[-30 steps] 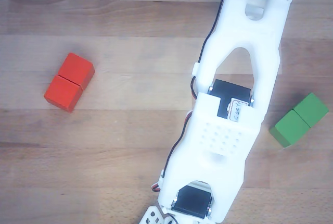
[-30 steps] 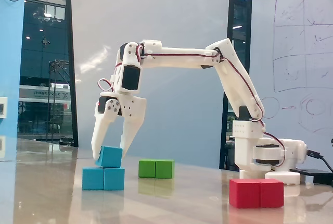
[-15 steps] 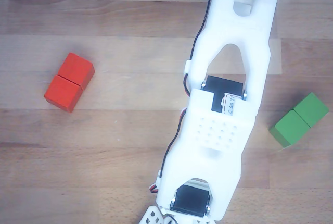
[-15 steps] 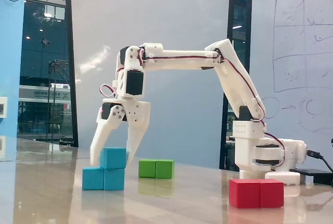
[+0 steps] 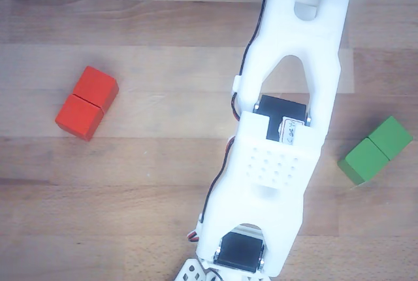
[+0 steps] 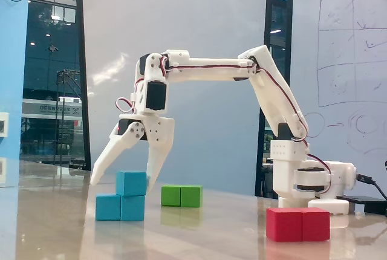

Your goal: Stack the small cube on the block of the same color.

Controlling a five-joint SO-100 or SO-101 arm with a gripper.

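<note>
Setting: we see a wooden table; in the fixed view, glass walls and a whiteboard stand behind it.
Gripper: in the fixed view we see the gripper spread wide open, one finger out to the left, the other just right of the small cube, holding nothing.
Small cube: the small cube sits on the right half of the blue block, upright and square.
Green block: the green block lies just behind and right of the blue stack.
Arm: we see the white arm crossing the other view, hiding the blue pieces there.
Red block: the red block lies nearest the camera, at the right, well apart.
</note>
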